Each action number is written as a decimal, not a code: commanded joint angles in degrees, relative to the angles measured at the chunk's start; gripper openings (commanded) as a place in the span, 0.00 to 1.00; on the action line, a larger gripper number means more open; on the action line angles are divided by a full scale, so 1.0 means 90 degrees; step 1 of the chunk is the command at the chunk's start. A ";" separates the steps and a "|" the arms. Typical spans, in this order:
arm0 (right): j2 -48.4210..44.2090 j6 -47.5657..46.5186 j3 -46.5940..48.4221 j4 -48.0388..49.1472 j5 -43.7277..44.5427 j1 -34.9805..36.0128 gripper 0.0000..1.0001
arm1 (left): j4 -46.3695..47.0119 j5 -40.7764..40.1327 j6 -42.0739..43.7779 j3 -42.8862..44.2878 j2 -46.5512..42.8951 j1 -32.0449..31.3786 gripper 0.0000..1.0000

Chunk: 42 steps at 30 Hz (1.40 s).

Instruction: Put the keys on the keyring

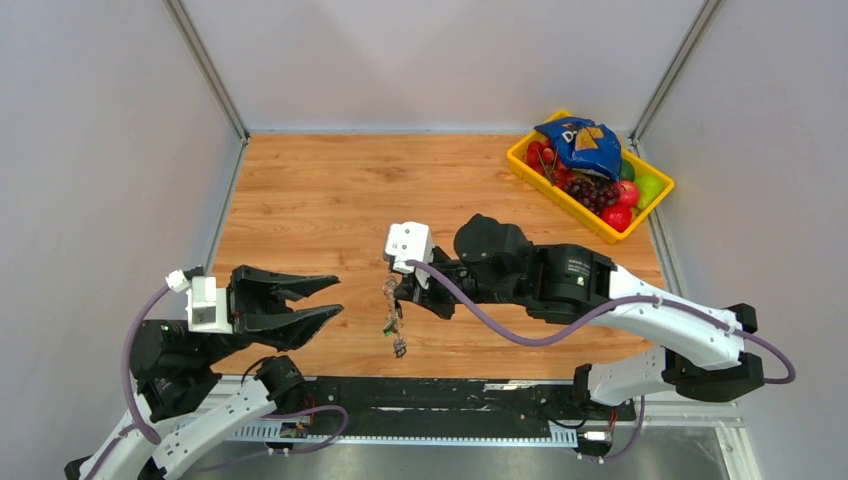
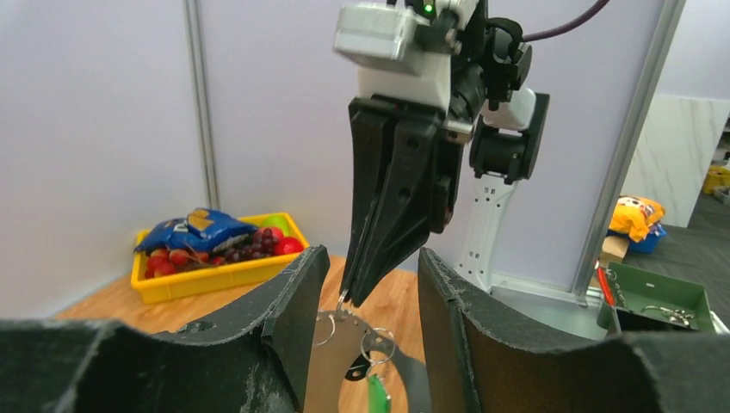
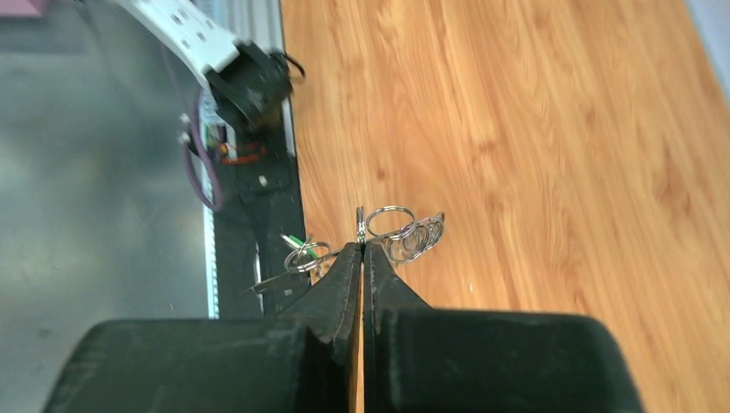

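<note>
Wooden worktop (image 1: 330, 200), pale panel walls (image 1: 430, 60) on three sides. A yellow bin (image 1: 522, 160) of fruit sits in the far right corner. My right end effector (image 1: 400, 291) is clamped on the keyring (image 1: 391, 293), with the keys (image 1: 398, 346) dangling below it. My left end effector (image 1: 336, 298) is nearby, jaws apart.

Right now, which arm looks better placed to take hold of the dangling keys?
Left. The left hand is open, empty and pointed at the keys; the right hand is shut on the keyring.
</note>
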 commanded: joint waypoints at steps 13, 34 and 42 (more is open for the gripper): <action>-0.0656 -0.0654 -0.0172 -0.0053 -0.1429 -0.0218 0.00 | 0.0340 -0.0865 -0.0951 -0.1104 0.0097 -0.0008 0.74; -0.0559 0.0190 0.0042 0.0567 -0.0350 -0.0221 0.00 | 0.0852 -0.0930 -0.1213 -0.1331 -0.0379 -0.0001 0.84; -0.0328 0.0946 -0.0085 0.1140 0.1165 -0.0215 0.00 | 0.0088 -0.1354 -0.0987 -0.0752 -0.0001 -0.0010 0.85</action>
